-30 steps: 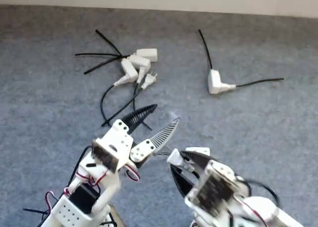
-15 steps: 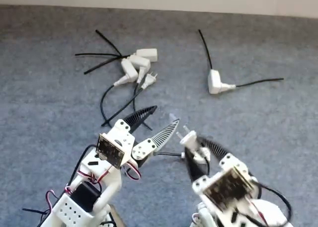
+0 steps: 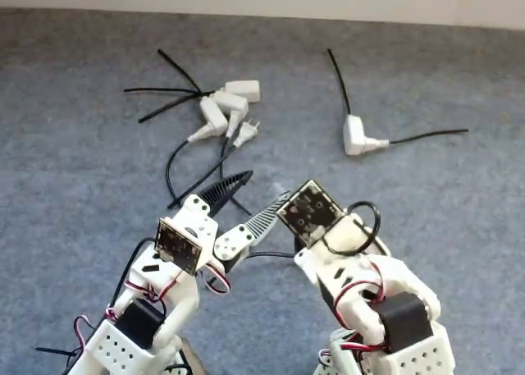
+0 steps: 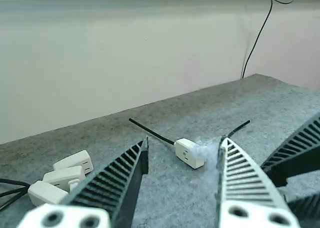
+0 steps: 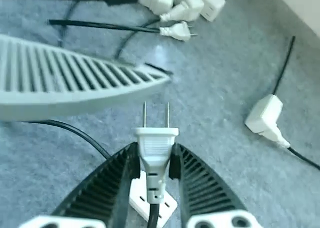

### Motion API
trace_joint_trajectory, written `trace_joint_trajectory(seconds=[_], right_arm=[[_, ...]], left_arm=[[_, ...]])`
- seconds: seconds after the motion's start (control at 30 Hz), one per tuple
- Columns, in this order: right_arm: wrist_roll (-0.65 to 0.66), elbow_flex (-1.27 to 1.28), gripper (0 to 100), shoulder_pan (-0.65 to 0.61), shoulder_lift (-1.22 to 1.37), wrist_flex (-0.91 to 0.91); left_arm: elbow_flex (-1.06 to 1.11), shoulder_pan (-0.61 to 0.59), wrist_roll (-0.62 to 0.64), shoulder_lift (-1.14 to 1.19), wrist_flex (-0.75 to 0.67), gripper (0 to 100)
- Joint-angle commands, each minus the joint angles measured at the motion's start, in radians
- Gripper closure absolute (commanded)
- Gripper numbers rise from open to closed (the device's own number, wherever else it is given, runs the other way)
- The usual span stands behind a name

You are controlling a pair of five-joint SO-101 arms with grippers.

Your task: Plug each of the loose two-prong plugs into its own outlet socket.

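Two-prong plug (image 5: pixel 154 138) is sitting clamped in the right pincer (image 5: pixel 153 149), prongs pointing outward above the grey tabletop (image 5: pixel 225 63); the left pincer (image 4: pixel 183 144) is hanging wide open just beside it.

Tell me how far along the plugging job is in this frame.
Done: the far plug looks seated in the far socket. In hand: the right gripper grips a two-prong plug, prongs forward, not yet inserted; the left gripper is open and empty. Left: that plug, and a loose plug beside the socket cluster.
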Motion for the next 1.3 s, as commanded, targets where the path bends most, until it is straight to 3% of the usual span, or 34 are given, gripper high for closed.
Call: trace_joint_trajectory(seconds=[0.0, 0.23, 0.6, 0.83, 0.9, 1.07, 1.27], right_arm=[[-0.031, -0.079, 95.1, -0.071, -0.03, 0.035], [-0.089, -0.361, 95.1, -0.179, -0.084, 0.275], [-0.11, -0.478, 95.1, -0.179, -0.084, 0.332], [-0.109, -0.475, 95.1, -0.038, -0.074, 0.329], [-0.112, -0.461, 95.0, 0.015, -0.073, 0.32], [-0.115, -0.326, 94.7, 0.148, -0.056, 0.222], [-0.129, -0.249, 94.7, 0.211, 0.062, 0.159]], left_arm=[[0.015, -0.005, 0.002, -0.005, 0.002, 77], [0.015, -0.004, 0.002, -0.004, 0.002, 77], [0.015, -0.007, 0.002, -0.004, 0.002, 77], [0.015, -0.013, 0.002, -0.004, 0.009, 77], [0.005, -0.013, 0.015, -0.004, 0.066, 77], [-0.18, -0.094, 0.279, 0.002, 0.388, 77], [-0.372, -0.131, 0.379, 0.246, 0.5, 77]])
